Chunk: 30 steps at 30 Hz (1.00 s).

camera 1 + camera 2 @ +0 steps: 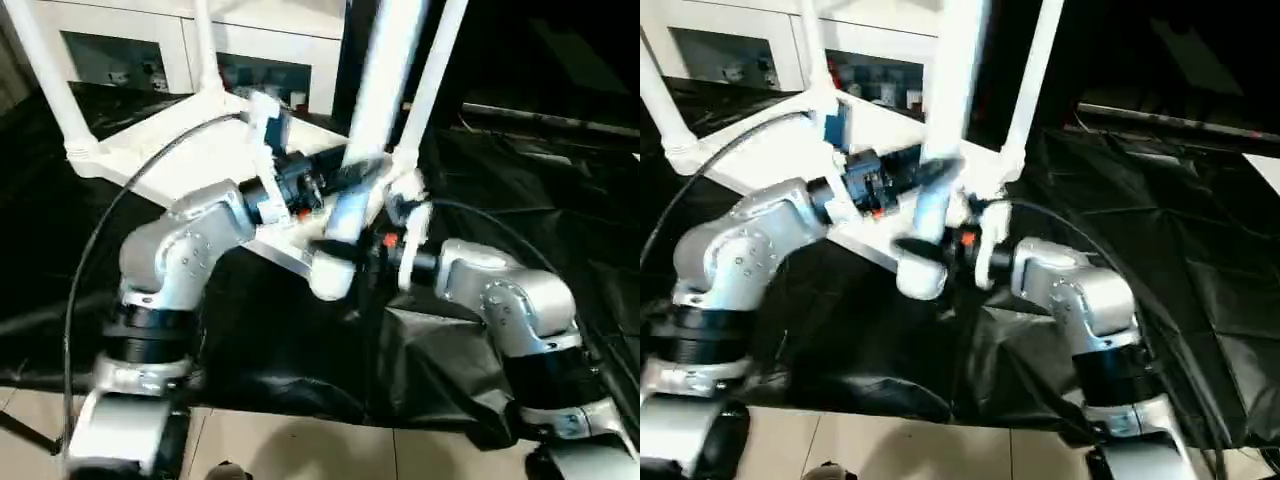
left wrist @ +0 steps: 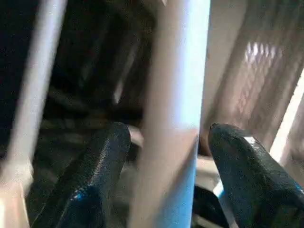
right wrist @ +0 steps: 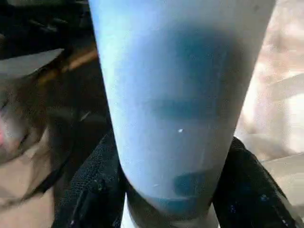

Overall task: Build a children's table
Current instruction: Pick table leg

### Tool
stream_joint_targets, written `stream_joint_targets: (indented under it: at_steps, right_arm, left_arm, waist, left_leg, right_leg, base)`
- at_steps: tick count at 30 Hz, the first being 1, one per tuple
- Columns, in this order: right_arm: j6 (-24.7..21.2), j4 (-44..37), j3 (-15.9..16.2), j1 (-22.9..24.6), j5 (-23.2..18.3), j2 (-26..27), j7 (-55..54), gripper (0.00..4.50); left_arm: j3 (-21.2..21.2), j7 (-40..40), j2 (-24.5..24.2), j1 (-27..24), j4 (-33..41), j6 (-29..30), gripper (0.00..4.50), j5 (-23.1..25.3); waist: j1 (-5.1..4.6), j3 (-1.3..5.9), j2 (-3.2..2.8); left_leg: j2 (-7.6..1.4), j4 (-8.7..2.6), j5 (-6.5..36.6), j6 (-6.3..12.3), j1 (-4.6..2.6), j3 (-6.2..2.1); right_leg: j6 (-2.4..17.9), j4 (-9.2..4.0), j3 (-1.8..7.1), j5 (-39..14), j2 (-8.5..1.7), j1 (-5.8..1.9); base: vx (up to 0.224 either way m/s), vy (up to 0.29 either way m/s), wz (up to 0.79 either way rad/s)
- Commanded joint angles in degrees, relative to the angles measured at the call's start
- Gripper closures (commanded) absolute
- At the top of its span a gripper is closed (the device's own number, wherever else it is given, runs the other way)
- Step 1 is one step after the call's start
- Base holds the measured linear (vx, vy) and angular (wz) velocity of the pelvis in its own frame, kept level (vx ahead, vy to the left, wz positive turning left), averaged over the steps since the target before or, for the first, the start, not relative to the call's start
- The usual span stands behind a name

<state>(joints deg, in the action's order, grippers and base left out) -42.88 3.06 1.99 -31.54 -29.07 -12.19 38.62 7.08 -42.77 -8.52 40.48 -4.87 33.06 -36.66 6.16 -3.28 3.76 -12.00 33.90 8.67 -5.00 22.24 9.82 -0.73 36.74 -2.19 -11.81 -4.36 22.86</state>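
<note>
Three long white tubular legs [image 1: 50, 80] are seated in the upturned white plastic table top [image 1: 200, 150]; the fourth leg [image 1: 375, 110], clenched by the right jaws and flanked by released left jaws, remains unseated near it.

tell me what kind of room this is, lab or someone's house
Probably a lab or demo workspace, not a home. The work surface is a large table draped in black cloth, a white glass-door cabinet stands behind it, and loose cables trail over the cloth down to a pale tiled floor.
</note>
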Motion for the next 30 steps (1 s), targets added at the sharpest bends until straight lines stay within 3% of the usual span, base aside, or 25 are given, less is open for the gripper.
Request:
stream_joint_targets:
  at_steps: [1, 3, 6, 7, 8, 9, 11, 13, 16, 18, 19, 21, 24, 25, 30]
  right_arm:
    - [4.37, 1.18, -5.02, -0.74, -0.46, 1.57, -4.65, 2.57]
    - [6.38, 1.41, -6.01, -0.91, 0.24, 2.08, -6.61, 2.57]
    - [8.57, 1.65, -6.45, -0.86, 2.24, 2.15, -9.03, 2.57]
    - [11.88, 1.89, -4.55, 0.45, 8.12, 0.64, -12.82, 2.57]
    - [11.88, 1.89, -4.55, 0.45, 8.12, 0.64, -12.82, 2.57]
    - [13.12, 1.96, -3.54, 1.14, 10.65, -0.05, -14.3, 2.57]
    - [18.0, 2.9, -0.21, 5.1, 18.73, -1.93, -19.27, 2.57]
    - [18.98, 2.38, 0.52, 7.63, 19.69, -2.15, -19.46, 2.57]
    - [19.16, 1.66, 0.53, 9.57, 19.5, -1.49, -20.27, 2.57]
    - [19.57, 2.05, 0.32, 9.63, 19.3, -0.86, -20.48, 2.57]
    - [20.07, 2.57, 0.51, 9.42, 19.44, -0.75, -20.28, 2.57]
    - [21.18, 3.31, 0.81, 9.19, 19.82, -0.68, -20.11, 2.57]
    - [22.02, 3.71, 0.5, 8.82, 19.99, -0.68, -19.61, 2.57]
    - [22.26, 3.76, 0.5, 8.79, 20.07, -0.9, -19.45, 2.57]
    - [22.94, 4.21, 0.3, 8.56, 20.42, -1.42, -18.68, 2.57]
  left_arm:
    - [4.35, 2.25, 1.2, -1.32, 0.75, -1.33, 1.32, -3.71]
    - [4.86, 2.77, 0.7, -2.32, 1.62, -1.26, 1.32, -3.6]
    - [4.08, 6.13, -0.87, -3.82, 2.01, -2.25, 1.32, 0.7]
    - [1.43, 11.98, -4.14, -6.61, 1.53, -7.58, 1.32, 11.36]
    - [1.43, 11.98, -4.14, -6.61, 1.53, -7.58, 1.32, 11.36]
    - [0.25, 13.43, -5.42, -7.85, 1.48, -9.44, 1.32, 15.09]
    - [-1.97, 19.76, -7.2, -13.66, 4.03, -9.92, 1.32, 22.63]
    - [-3.12, 22.29, -7.26, -17.08, 4.85, -11.16, 1.32, 25.67]
    - [-7.57, 22.11, -8.95, -20.29, 4.1, -15.54, 1.32, 30.37]
    - [-10.54, 19.93, -9.51, -19.7, 1.6, -15.88, 1.32, 30.62]
    - [-12.37, 16.68, -9.94, -18.55, -0.92, -17.76, 1.32, 30.4]
    - [-14.2, 12.94, -10.47, -16.59, -4.57, -18.1, 1.32, 30.82]
    - [-17.11, 7.78, -12.37, -13.11, -7.63, -15.74, 1.14, 32.82]
    - [-17.82, 6.44, -12.74, -12.25, -8.11, -15.13, 1.03, 33.19]
    - [-23.54, 0.73, -15.82, -7.84, -14.32, -16.97, 0.63, 37.66]
  waist:
    - [0.03, 4.25, -0.58]
    - [-0.11, 4.35, -0.59]
    - [-0.26, 4.29, -0.79]
    - [-0.36, 4.26, -0.51]
    - [-0.16, 4.23, -0.62]
    - [-0.43, 4.11, -0.7]
    - [-0.49, 4.1, -0.71]
    - [-0.62, 4.12, -0.68]
    - [-0.69, 4.46, -0.55]
    - [-0.69, 4.19, -0.38]
    - [-0.62, 3.93, -0.49]
    - [-0.67, 3.91, -0.48]
    - [-1.03, 4.04, -0.86]
    - [-1.18, 4.03, -0.68]
    - [-1.21, 4.18, -1.16]
  left_leg:
    - [-0.49, -3.53, 8.3, -2.68, -1.16, 0.35]
    - [-0.5, -3.55, 8.79, -2.9, -1.22, 0.32]
    - [-0.6, -3.67, 8.87, -2.74, -1.33, 0.26]
    - [-0.46, -3.68, 9.12, -2.78, -1.29, 0.31]
    - [-0.81, -3.86, 8.93, -2.9, -1.15, -0.03]
    - [-0.71, -3.97, 9.89, -3.73, -1.35, 0.02]
    - [-0.84, -3.9, 9.57, -4.63, -1.3, 0.05]
    - [-0.69, -3.81, 10.08, -4.34, -1.54, 0.24]
    - [-0.59, -3.7, 9.06, -2.71, -1.18, 0.12]
    - [-0.61, -3.83, 9.96, -2.21, -1.06, 0.13]
    - [-0.56, -3.94, 12.08, -2.35, -1.29, 0.22]
    - [-0.53, -4.16, 14.39, -3.09, -1.3, 0.09]
    - [-0.52, -4.12, 14.36, -3.55, -1.44, 0.04]
    - [-0.44, -4.1, 13.98, -3.5, -1.3, 0.05]
    - [-0.42, -3.94, 12.62, -3.12, -1.38, 0.1]
  right_leg:
    - [10.6, -3.97, 1.77, -2.14, -2.57, -2.94]
    - [10.64, -3.88, 1.67, -2.09, -2.48, -2.93]
    - [9.54, -4.04, 1.69, -2.03, -2.23, -2.85]
    - [8.83, -4.11, 1.7, -2.68, -2.2, -2.98]
    - [7.64, -4.44, 1.64, -3.48, -2.37, -2.97]
    - [5.27, -4.53, 1.71, -5.99, -2.35, -2.89]
    - [4.37, -4.5, 1.71, -6.01, -2.29, -2.65]
    - [4.88, -4.49, 1.77, -5.26, -2.17, -2.59]
    - [5.87, -4.21, 1.72, -2.18, -1.97, -2.68]
    - [6.47, -4.32, 1.7, -3.65, -2.06, -2.44]
    - [6.3, -4.77, 1.76, -7.05, -2.15, -1.99]
    - [5.62, -5.13, 1.84, -11.5, -2.35, -1.93]
    - [5.97, -4.85, 1.92, -9.55, -2.3, -1.83]
    - [6.13, -4.79, 1.92, -8.93, -2.26, -1.96]
    - [7.74, -4.49, 1.94, -5.92, -2.31, -2.12]
  base:
    - [0.0, 0.0, 0.0]
    - [0.0, 0.0, 0.0]
    - [0.0, 0.0, 0.0]
    - [0.0, 0.0, 0.0]
    - [0.0, 0.0, 0.0]
    - [0.0, 0.0, 0.0]
    - [0.0, 0.0, 0.0]
    - [0.0, 0.0, 0.0]
    - [0.0, 0.0, 0.0]
    - [0.0, 0.0, 0.0]
    - [0.0, 0.0, 0.0]
    - [0.0, 0.0, 0.0]
    - [0.0, 0.0, 0.0]
    - [0.0, 0.0, 0.0]
    - [0.0, 0.0, 0.0]
